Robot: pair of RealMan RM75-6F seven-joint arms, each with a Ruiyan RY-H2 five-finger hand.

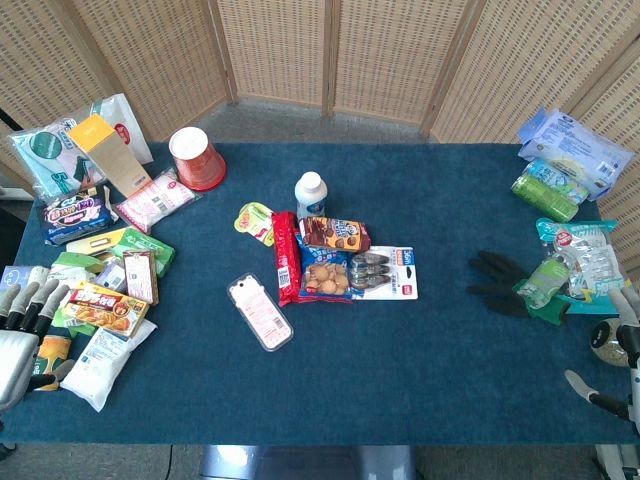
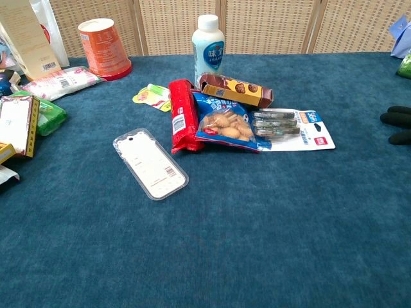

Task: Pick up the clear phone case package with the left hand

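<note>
While left hand waits at table's left edge, fingers spread, holding nothing, I see clear phone case package flat on blue cloth, just left of red snack pack. Judge it light, stiff, slick; I'd pinch long edges.

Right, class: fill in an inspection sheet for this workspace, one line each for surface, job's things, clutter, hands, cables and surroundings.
Surface: blue cloth table.
Job's things: clear phone case package lies flat, untouched, left of the red snack pack.
Clutter: biscuit bag, white bottle, orange cup, black gloves, piled packets at both ends.
Hands: left hand at the table's left edge, holding nothing; right hand at the right edge, grip unclear.
Cables: a thin dark one on the floor at the table's near side.
Surroundings: wicker screen behind.
</note>
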